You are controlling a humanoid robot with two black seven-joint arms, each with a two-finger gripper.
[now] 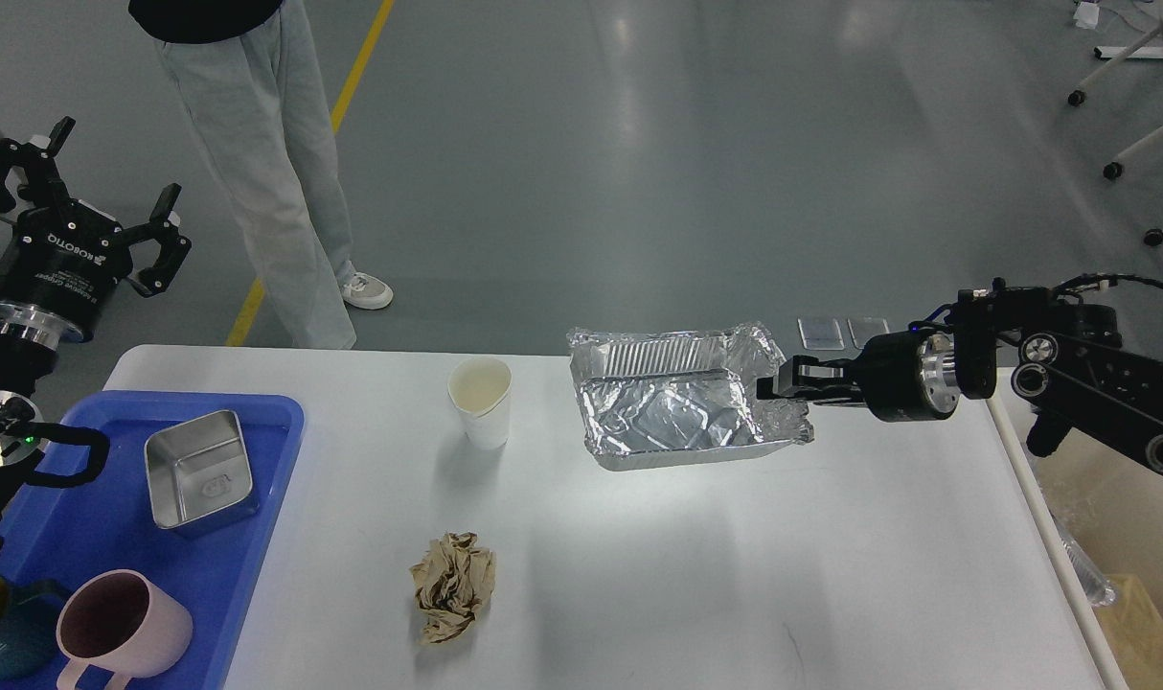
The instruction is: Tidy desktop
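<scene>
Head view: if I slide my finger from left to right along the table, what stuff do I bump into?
Pink mug → steel box → crumpled brown paper → foil tray → right gripper.

black arms, silver wrist rings, white gripper (88, 196) lettering
</scene>
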